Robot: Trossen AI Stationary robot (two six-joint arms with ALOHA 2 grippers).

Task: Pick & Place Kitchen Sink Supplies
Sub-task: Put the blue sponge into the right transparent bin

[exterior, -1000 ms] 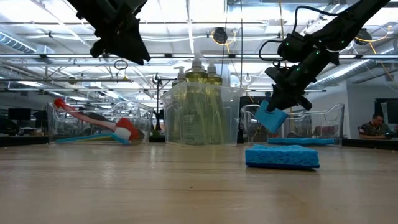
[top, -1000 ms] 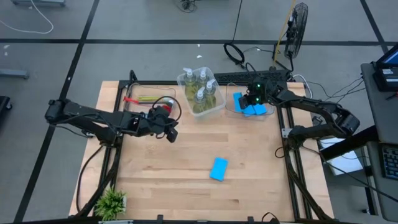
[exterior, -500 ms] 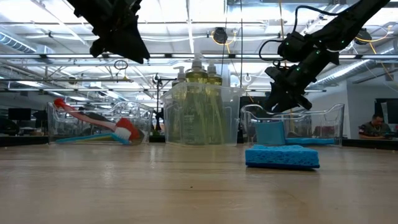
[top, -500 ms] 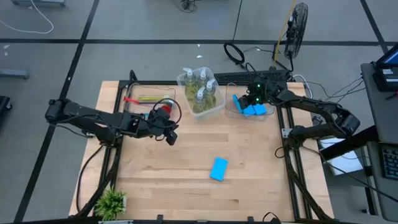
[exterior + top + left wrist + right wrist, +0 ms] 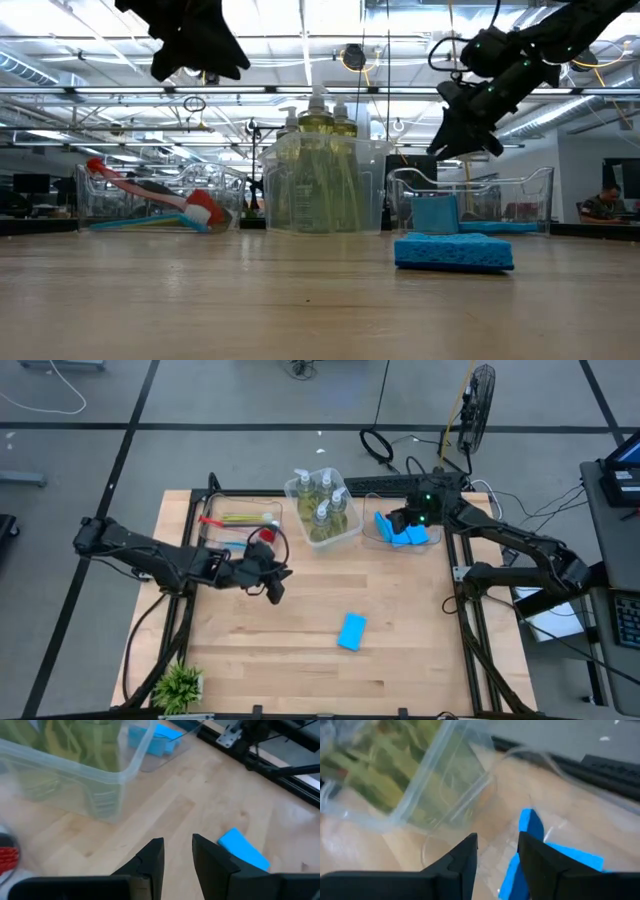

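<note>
Left gripper (image 5: 277, 594), fingers a little apart with nothing between them, up off the boards left of centre in the high view. Same narrow, empty gap at the bottom edge of the left wrist view.

Nearest the table's front edge, at the lower left corner of the high view: small green potted plant (image 5: 179, 684).

Further in, lower centre of the high view: one flat bright-blue rectangular sponge (image 5: 352, 631), alone on the pale wooden table (image 5: 300, 660), well apart from both grippers; lower right in the low view.

Along the far side, across the upper middle of the high view, three clear plastic bins:
- left bin (image 5: 205, 532), with slim dish brushes (image 5: 240, 518) in it, red and yellow-green among them, and a red brush head (image 5: 262, 535) at its right end;
- middle bin (image 5: 345, 535), with four clear pump bottles of yellowish soap (image 5: 322, 510) standing upright;
- right bin (image 5: 372, 532), with more bright-blue sponges (image 5: 410, 537), one of them on edge.

Farthest back, right gripper (image 5: 398, 520), above the right bin, fingers parted and empty, clear of the sponges below.
</note>
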